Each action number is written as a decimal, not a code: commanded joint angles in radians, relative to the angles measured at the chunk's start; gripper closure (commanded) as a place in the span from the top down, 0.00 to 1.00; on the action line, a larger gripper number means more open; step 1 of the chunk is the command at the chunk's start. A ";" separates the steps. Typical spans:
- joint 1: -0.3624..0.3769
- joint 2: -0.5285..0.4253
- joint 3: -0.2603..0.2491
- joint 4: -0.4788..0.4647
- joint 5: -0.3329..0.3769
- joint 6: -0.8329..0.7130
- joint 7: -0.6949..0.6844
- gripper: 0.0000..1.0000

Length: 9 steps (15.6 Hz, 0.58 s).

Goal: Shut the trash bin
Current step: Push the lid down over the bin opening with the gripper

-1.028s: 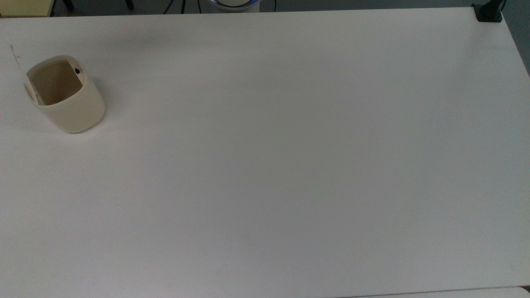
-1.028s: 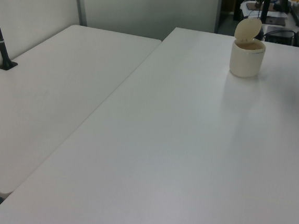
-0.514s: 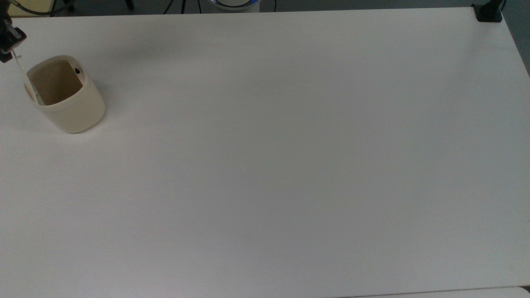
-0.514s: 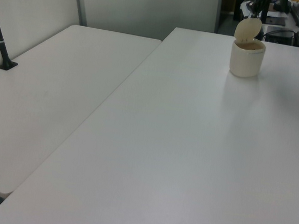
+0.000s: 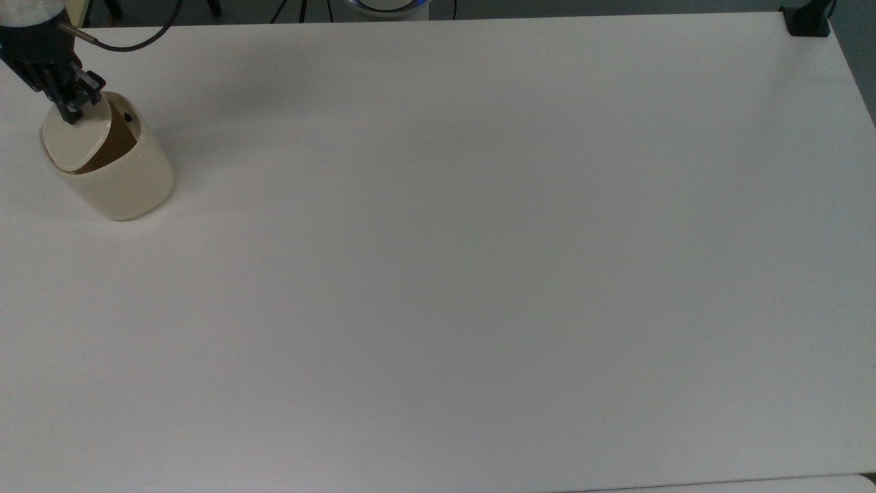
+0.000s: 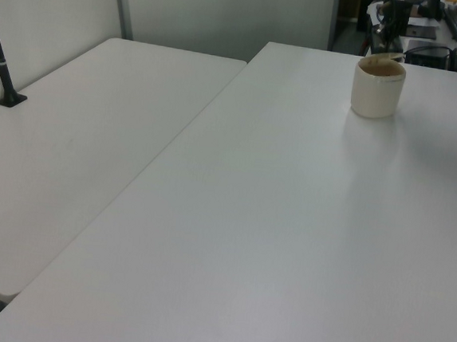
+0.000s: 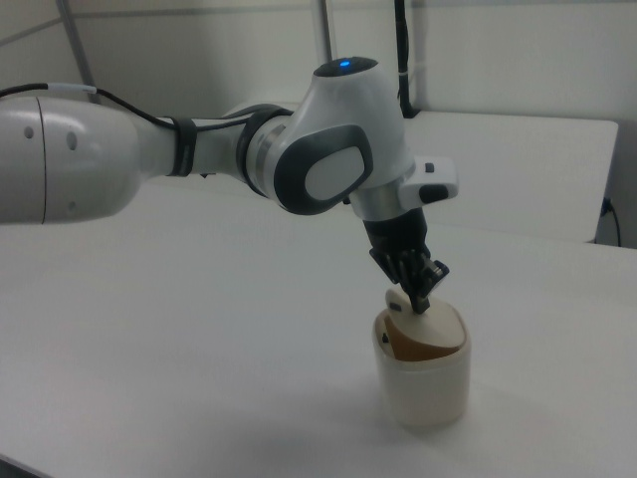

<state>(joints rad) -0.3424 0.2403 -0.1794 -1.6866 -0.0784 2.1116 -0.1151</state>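
Observation:
The cream-beige trash bin (image 5: 130, 185) stands near the top view's left edge on the white table (image 5: 438, 274). Its thin lid (image 5: 76, 140) is tilted partway down over the opening. A wedge of tan inside still shows beside the small black button (image 5: 127, 118). My gripper (image 5: 72, 113) presses its dark fingertips, held together, on the lid's far edge. In the right view the gripper (image 7: 420, 299) comes down at a slant onto the lid (image 7: 435, 321) of the bin (image 7: 428, 393). The left view has the bin (image 6: 377, 92) at the table's far end, with the gripper (image 6: 390, 43) just above it.
A black clamp (image 5: 807, 20) sits on the table's corner at the top view's upper right. A dark cable (image 5: 137, 42) trails from the arm above the bin. In the left view a second white table (image 6: 79, 142) adjoins, with a black post (image 6: 2, 63) on it.
The gripper has come in from the top view's left edge and pushed the lid from upright to partway down over the opening. The bin itself has not shifted.

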 commanded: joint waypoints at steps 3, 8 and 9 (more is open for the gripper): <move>0.037 -0.007 -0.002 -0.048 0.012 -0.035 -0.043 0.00; 0.042 0.053 -0.003 -0.045 0.012 -0.031 -0.046 0.00; 0.040 0.056 -0.003 -0.045 0.011 -0.030 -0.046 0.00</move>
<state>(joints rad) -0.3075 0.2664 -0.1791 -1.7174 -0.0788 2.0909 -0.1364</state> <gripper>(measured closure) 0.991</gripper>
